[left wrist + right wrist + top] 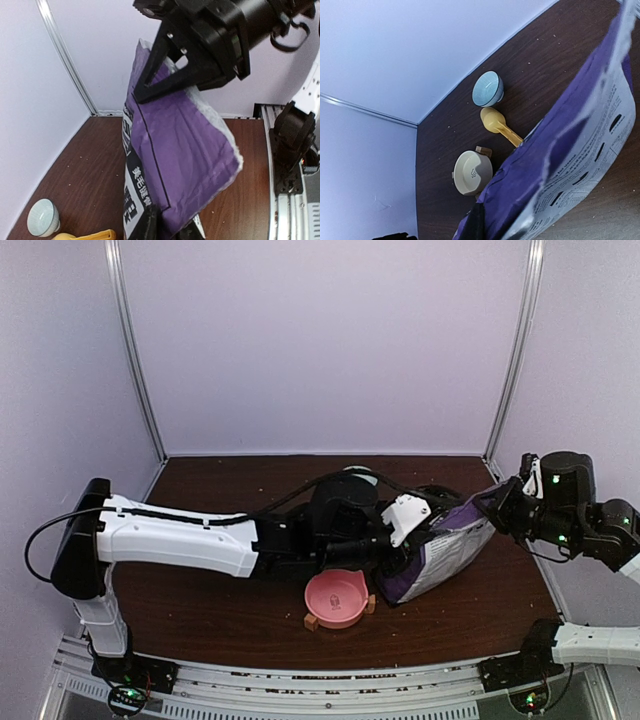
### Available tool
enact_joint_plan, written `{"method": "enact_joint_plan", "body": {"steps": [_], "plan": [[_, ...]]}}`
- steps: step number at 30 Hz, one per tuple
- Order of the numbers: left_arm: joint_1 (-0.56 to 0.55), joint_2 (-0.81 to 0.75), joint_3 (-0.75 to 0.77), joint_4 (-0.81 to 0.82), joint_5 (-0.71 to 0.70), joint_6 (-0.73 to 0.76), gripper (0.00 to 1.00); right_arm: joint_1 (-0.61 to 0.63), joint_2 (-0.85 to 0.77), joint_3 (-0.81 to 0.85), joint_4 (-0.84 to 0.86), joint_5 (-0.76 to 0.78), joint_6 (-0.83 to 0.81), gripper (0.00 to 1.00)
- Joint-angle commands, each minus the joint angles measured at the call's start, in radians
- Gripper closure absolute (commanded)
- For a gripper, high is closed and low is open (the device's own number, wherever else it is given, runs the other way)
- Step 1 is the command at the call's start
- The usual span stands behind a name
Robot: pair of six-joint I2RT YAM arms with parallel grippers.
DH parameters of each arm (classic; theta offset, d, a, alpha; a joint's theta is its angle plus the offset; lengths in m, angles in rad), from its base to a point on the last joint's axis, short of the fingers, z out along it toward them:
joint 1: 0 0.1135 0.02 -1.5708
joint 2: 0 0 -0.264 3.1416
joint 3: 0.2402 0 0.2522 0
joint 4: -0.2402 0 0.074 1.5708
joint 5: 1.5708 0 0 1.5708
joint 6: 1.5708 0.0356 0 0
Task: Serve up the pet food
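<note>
Brown tabletop (200, 590) is bearing a pink bowl (337, 598) near its front edge. The left gripper (172, 227) and right gripper (150, 87) are both pinching the purple bag (185, 150); overtilting risks scattering unseen pet food.

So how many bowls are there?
2. A pink bowl sits on a wooden stand near the front, beside the bag. A small blue bowl is farther back, next to the yellow scoop. The bag may hide others.
</note>
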Motion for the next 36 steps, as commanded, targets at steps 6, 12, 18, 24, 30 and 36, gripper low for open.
{"method": "enact_joint_plan", "body": {"steps": [6,12,18,24,30,36], "plan": [[-0.004,-0.213,-0.007,0.012,-0.099,-0.037,0.69,0.0,-0.025,0.177,0.097,0.099,-0.291,1.0],[0.093,-0.376,-0.005,-0.215,-0.186,-0.18,0.57,0.001,0.149,0.457,0.085,-0.11,-0.558,1.0],[0.249,-0.61,-0.152,-0.354,-0.211,-0.371,0.34,0.035,0.297,0.575,0.2,-0.499,-0.582,1.0],[0.4,-0.865,-0.29,-0.484,-0.202,-0.514,0.1,0.166,0.413,0.684,0.259,-0.597,-0.606,1.0],[0.504,-0.974,-0.238,-0.647,-0.101,-0.546,0.02,0.277,0.583,0.804,0.323,-0.643,-0.6,1.0],[0.51,-0.991,-0.202,-0.681,0.0,-0.54,0.02,0.351,0.779,0.861,0.405,-0.618,-0.523,1.0]]}}
